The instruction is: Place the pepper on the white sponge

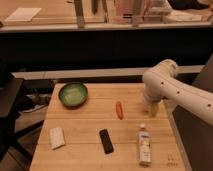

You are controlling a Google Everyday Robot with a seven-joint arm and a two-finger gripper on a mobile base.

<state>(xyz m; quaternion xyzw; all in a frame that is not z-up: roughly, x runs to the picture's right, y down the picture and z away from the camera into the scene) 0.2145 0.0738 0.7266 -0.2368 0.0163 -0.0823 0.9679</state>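
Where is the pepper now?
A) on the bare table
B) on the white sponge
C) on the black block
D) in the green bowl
A: the pepper lies on the bare table, apart from the white sponge; the hand hangs near the table's right edge.

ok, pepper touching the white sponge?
Apart. Camera view: pepper lies mid-table, white sponge near a front corner, bare table between. Gripper hangs right of the pepper.

Wooden desk (pixel 85 125): orange-red pepper (pixel 119 110) centre; flat white sponge (pixel 57 137) front-left; green bowl (pixel 73 94) back-left; black block (pixel 106 141) front-centre; white bottle (pixel 144 145) front-right; gripper (pixel 151 109) right of pepper.
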